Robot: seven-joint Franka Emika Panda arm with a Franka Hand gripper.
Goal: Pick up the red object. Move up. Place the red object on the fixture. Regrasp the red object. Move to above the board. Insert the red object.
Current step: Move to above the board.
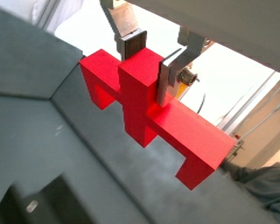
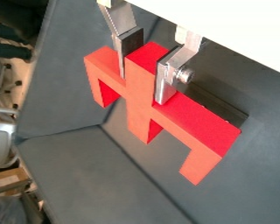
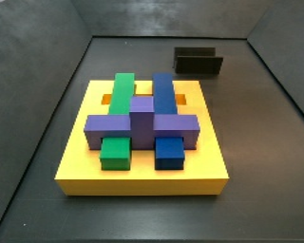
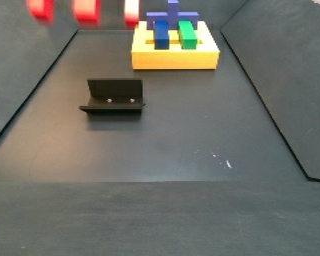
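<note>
Both wrist views show my gripper (image 1: 152, 63) (image 2: 149, 65) shut on the central stem of the red object (image 1: 175, 129) (image 2: 192, 124). Its silver fingers (image 1: 171, 80) (image 2: 168, 80) press the stem from either side. The crossbar and legs hang free, well above the dark floor. In a side view, only the lower tips of the red object (image 4: 87, 10) show at the upper left edge, high over the floor. The fixture (image 3: 197, 63) (image 4: 113, 97) stands bare on the floor. Beyond it lies the yellow board (image 3: 142, 177) (image 4: 176, 58).
The board bears a purple cross block (image 3: 142, 121) with a green bar (image 3: 115, 152) and a blue bar running under it, plus orange slots (image 3: 180, 97). Dark sloping walls (image 3: 41, 85) enclose the floor on all sides.
</note>
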